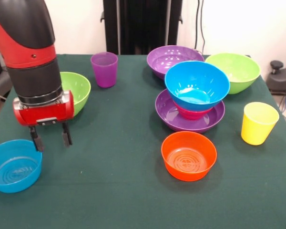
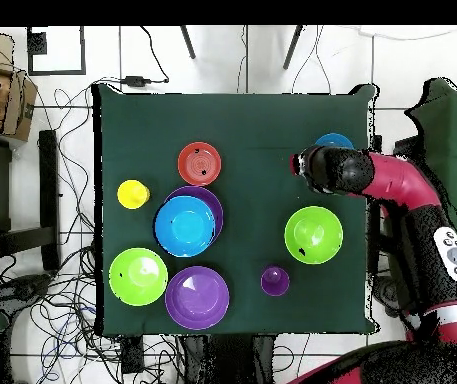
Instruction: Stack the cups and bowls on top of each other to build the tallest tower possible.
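Observation:
My gripper [image 1: 51, 139] hangs open and empty just above the table, beside and slightly behind the small translucent blue bowl [image 1: 14, 165]. The tower is a wide purple bowl [image 1: 166, 113] holding a red-pink bowl [image 1: 193, 113] with the large blue bowl [image 1: 197, 85] on top. An orange bowl [image 1: 188, 155] sits in front of it and a yellow cup [image 1: 259, 123] to its right. The purple cup [image 1: 105, 69], a second purple bowl [image 1: 168, 58] and two lime green bowls [image 1: 234, 71] [image 1: 78, 88] stand further back. In the overhead view my gripper [image 2: 302, 163] is next to the small blue bowl [image 2: 334, 141].
The green-covered table [image 1: 119, 191] ends close to the small blue bowl at the front left. My arm [image 1: 31, 57] hides part of the left green bowl. Cables and furniture lie on the floor around the table [image 2: 252, 120].

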